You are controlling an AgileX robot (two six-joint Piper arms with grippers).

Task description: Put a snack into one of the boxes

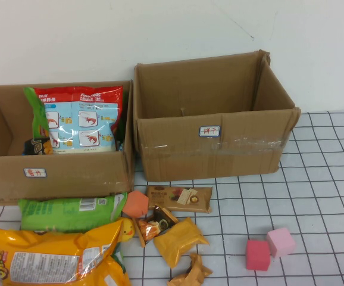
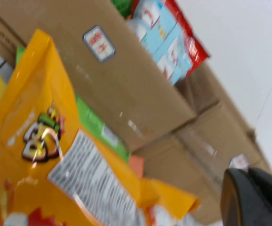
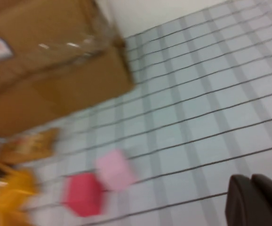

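Snacks heaped before two cardboard boxes

Yellow chip bag (image 1: 53,259) fronts the left box (image 1: 59,173); right box (image 1: 213,152) is open. Left claw (image 2: 253,197) and right claw (image 3: 256,200) near edge: both are empty.

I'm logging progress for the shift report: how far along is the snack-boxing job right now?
Looks only partly done: the left box already holds a red-and-blue snack bag; the right box looks empty. In hand: nothing gripped. The left gripper is beside the yellow chip bag; the right gripper is over bare table near the pink blocks. Left: green bag and small packets wait outside.
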